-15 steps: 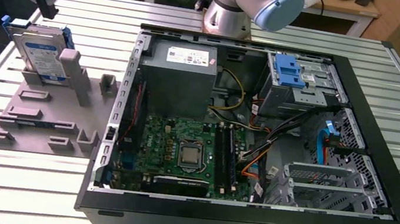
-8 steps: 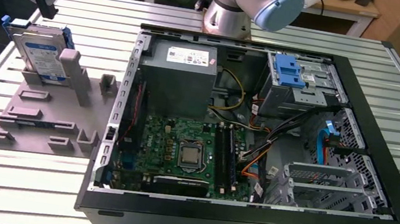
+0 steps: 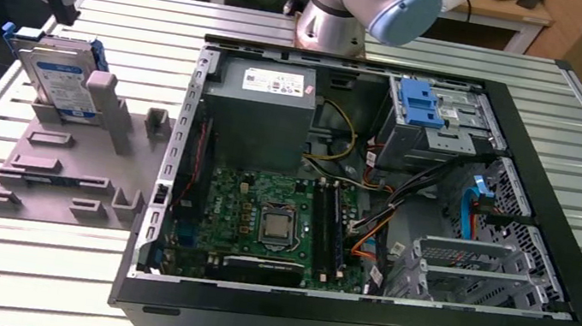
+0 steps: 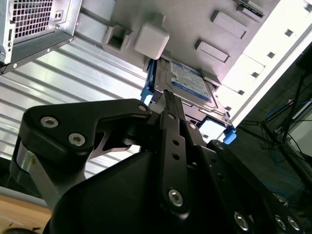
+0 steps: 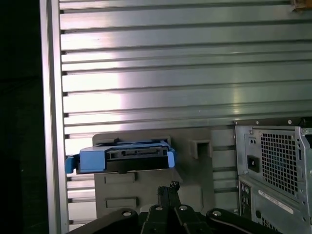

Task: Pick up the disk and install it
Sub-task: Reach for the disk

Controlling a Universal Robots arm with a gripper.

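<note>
The disk (image 3: 59, 78), a silver drive with a white-and-blue label in a blue carrier, stands on edge in a grey holder (image 3: 59, 172) at the exterior view's left, outside the computer case. My gripper (image 3: 64, 11) hangs just above the disk's top edge and is apart from it. Both wrist views look along the black fingers (image 5: 167, 191) toward the disk (image 5: 127, 158); the fingers are shut together with nothing between them. The second wrist view shows the disk's label face (image 4: 191, 81) beyond the fingertip (image 4: 168, 97).
The open computer case (image 3: 557, 237) lies on the slatted metal table (image 3: 23, 261) beside the holder. Inside are the motherboard (image 3: 259, 219), a grey power-supply box (image 3: 264, 111) and a drive cage with a blue latch (image 3: 421, 105). The arm's base (image 3: 329, 22) stands behind the case.
</note>
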